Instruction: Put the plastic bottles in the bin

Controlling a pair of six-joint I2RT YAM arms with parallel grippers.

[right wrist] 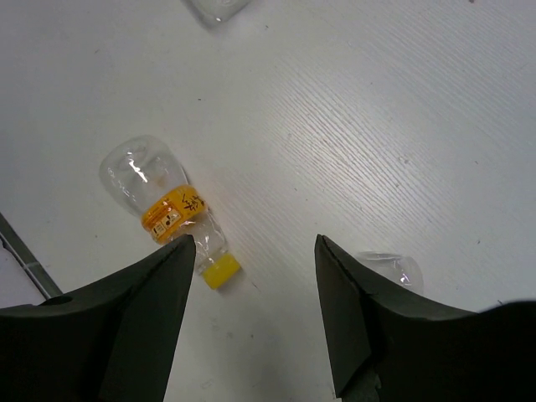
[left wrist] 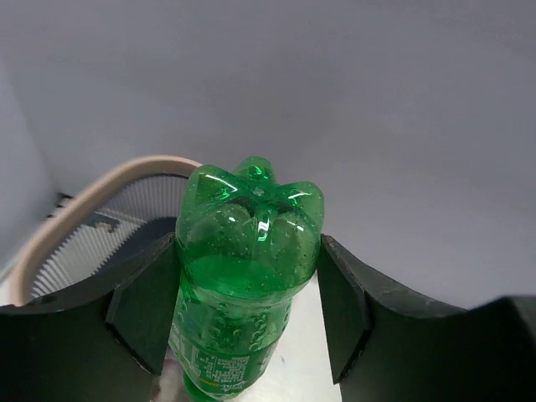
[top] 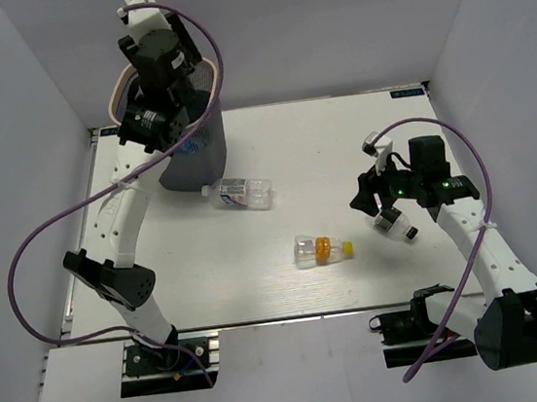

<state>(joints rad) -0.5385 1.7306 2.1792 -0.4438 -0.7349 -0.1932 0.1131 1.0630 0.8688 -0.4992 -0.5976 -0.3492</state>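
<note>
My left gripper is raised at the far left by the bin, a dark mesh basket with a beige rim. In the left wrist view the gripper is shut on a green bottle, base up and neck down, with the bin's rim just left of it. My right gripper is open and empty above the table. In the right wrist view the gripper hangs between a clear bottle with an orange label and yellow cap and another clear bottle.
A clear labelled bottle lies right of the bin. The yellow-capped bottle lies mid-table. A small clear bottle lies under my right gripper. Grey walls enclose the table on three sides.
</note>
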